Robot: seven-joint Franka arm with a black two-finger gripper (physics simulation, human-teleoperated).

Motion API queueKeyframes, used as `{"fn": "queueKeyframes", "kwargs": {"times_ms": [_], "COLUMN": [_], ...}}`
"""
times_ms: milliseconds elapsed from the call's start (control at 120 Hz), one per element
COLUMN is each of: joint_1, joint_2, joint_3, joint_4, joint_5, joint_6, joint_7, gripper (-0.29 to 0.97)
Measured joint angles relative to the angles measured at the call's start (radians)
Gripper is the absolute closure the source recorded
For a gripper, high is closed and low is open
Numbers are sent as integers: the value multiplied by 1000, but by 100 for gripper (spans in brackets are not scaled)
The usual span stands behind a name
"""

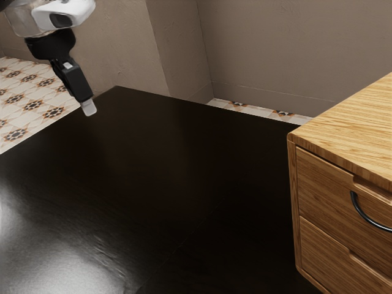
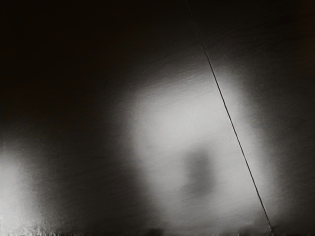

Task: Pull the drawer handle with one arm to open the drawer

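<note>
Exterior view: stiff, thin dark handle (image 1: 365, 218) on the shut upper drawer (image 1: 327, 190) of the wooden cabinet (image 1: 349, 131), at the exterior view's right, likely best gripped mid-bow, well apart from the empty gripper (image 1: 89, 108), whose opening cannot be told.

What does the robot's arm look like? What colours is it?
The arm has a shiny white, rounded shell with a dark oval patch on it. Next comes a chunky black part. The gripper is black and slim, with a small pale mark on it and a light grey tip.
</note>
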Motion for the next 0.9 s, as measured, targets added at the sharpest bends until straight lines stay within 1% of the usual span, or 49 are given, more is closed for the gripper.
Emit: {"fn": "queueKeyframes", "kwargs": {"times_ms": [233,308,342,367,400,433,483,508,550,633,700,783,900], "joint_1": [-20,-23,-27,-38,-100,-212,-358,-402,-441,-482,-510,-545,-550], "joint_2": [15,44,26,-8,-57,-99,-132,-141,-147,-159,-207,-253,-273], "joint_3": [3,0,3,8,25,48,66,79,85,73,58,50,-15], "joint_4": [-19,-23,-36,-52,-73,-117,-202,-224,-245,-261,-275,-279,-271], "joint_5": [-5,-7,-7,-5,-3,5,51,66,79,-8,-57,-93,-131], "joint_6": [-14,-23,-24,-22,-18,-16,-12,-10,-5,35,57,66,87], "joint_7": [108,225,299,353,424,490,581,624,698,862,976,1091,1200], "gripper": [0,0,0,0,0,0,0,0,0,0,0,0,1]}}
